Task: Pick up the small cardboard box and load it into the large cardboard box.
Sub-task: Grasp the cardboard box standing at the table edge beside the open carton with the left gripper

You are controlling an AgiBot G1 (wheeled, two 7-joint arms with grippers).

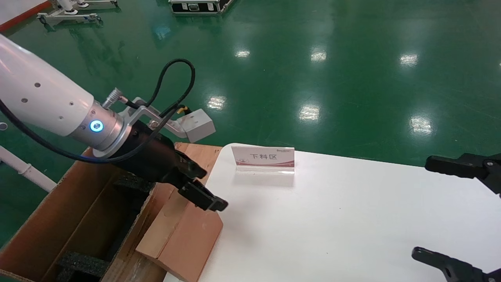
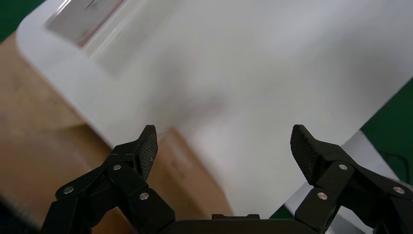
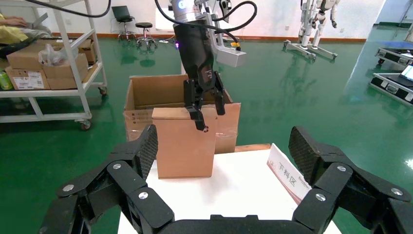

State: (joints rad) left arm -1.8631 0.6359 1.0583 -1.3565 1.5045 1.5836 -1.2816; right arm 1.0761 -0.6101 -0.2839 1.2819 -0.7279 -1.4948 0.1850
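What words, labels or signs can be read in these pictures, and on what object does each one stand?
"下料区": on the white table sign standing on the white table.
Small print in the sign's upper corner: too small to read.
Black recycling symbol: on the small cardboard box, just below the left end effector.
Label on a carton on the shelf cart: too blurred to read.
Large cardboard box: no readable text.

A white table [image 1: 352, 219] is filling the lower right, with a small sign card [image 1: 263, 158] standing near its upper edge. Green floor [image 1: 313, 58] is spreading across the top, a black case [image 1: 197, 6] sitting at the upper edge.
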